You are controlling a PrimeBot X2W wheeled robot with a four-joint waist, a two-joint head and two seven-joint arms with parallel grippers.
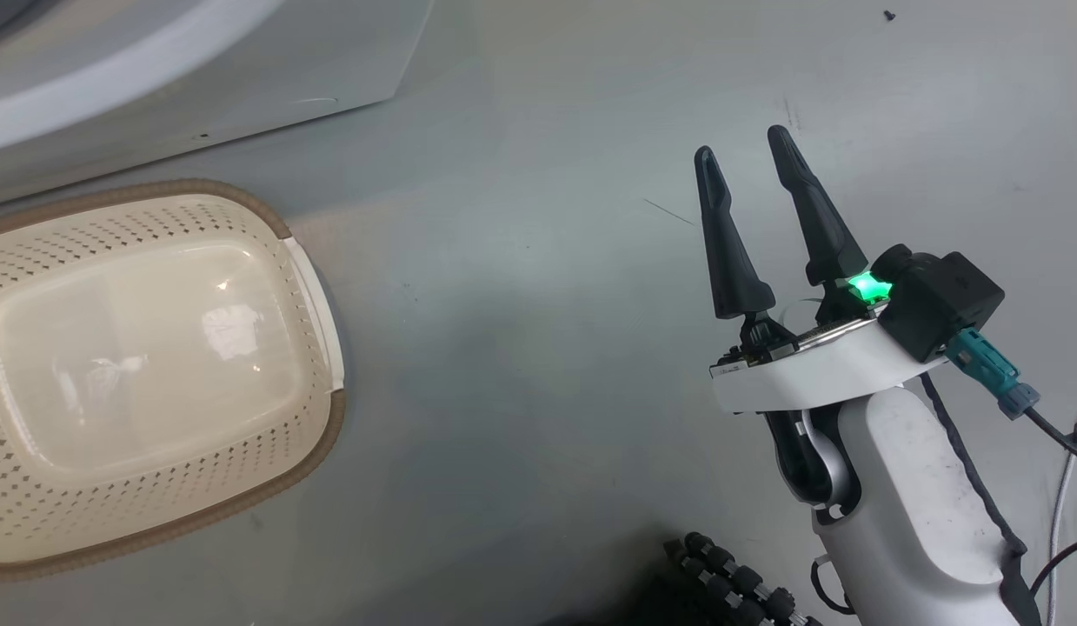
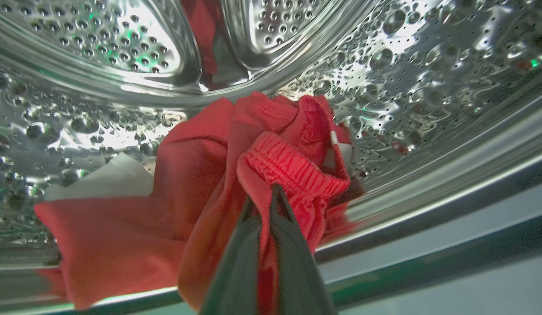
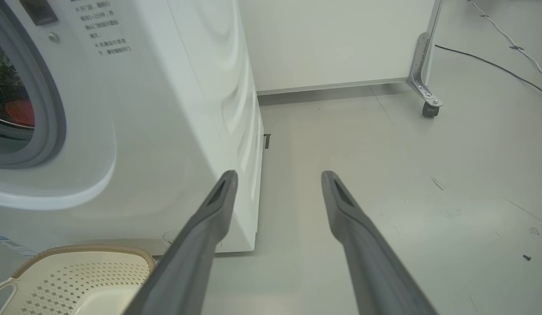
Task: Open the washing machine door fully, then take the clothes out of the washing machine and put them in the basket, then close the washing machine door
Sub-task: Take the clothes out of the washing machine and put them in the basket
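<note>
Inside the steel perforated drum [image 2: 428, 78] of the washing machine [image 3: 174, 109] lie the red clothes [image 2: 201, 175], bunched with a white patch at their left. My left gripper [image 2: 264, 197] is shut on a fold of the red fabric by its gathered waistband. The cream basket [image 1: 147, 374] stands empty on the floor at the left of the head view, and its corner [image 3: 78, 271] lies below the machine's front. My right gripper [image 1: 742, 143] hovers open over bare floor, to the right of the basket [image 3: 277, 175]. The washing machine door is out of view.
The machine's white lower edge [image 1: 138, 78] runs across the head view's top left. A white panel on a castor [image 3: 429, 107] stands behind the machine's right side. Cables [image 3: 494, 65] trail on the grey floor at far right. A ribbed black part [image 1: 738, 582] lies near my base.
</note>
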